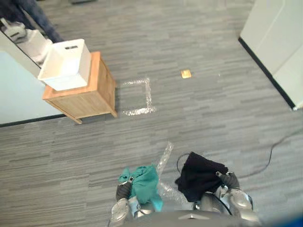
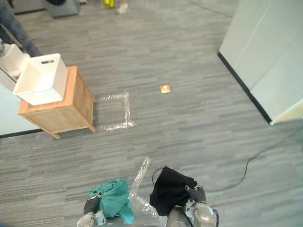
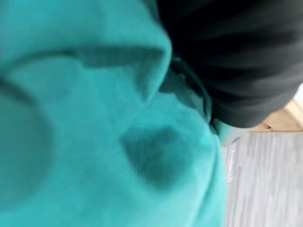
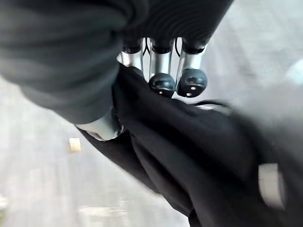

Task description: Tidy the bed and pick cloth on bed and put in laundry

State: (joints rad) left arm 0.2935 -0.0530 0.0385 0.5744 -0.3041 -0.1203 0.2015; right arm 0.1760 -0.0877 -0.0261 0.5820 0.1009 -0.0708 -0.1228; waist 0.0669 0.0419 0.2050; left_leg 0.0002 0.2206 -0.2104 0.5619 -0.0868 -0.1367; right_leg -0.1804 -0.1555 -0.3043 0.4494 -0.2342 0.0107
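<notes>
A teal cloth (image 1: 144, 184) hangs bunched from my left hand (image 1: 124, 190) low in the eye views, with a dark fingertip pinching its upper edge. In the left wrist view the teal cloth (image 3: 104, 142) covers the fingers, with the dark cover beside it. My right hand (image 1: 230, 181) is shut on a black cloth (image 1: 199, 175), held up beside the teal one. In the right wrist view its fingers (image 4: 162, 71) and thumb curl into the black cloth (image 4: 189, 151). The white laundry basket (image 1: 66, 64) stands far ahead to the left.
The basket sits on a wooden side table (image 1: 92, 97) beside the pale wall (image 1: 19, 90). A taped square (image 1: 137, 97) and a small tan tile (image 1: 185, 73) mark the grey floor. Clear plastic wrap (image 1: 164, 161) lies just ahead. A person's legs (image 1: 40, 16) stand at the far left. A white wall (image 1: 279, 42) rises on the right.
</notes>
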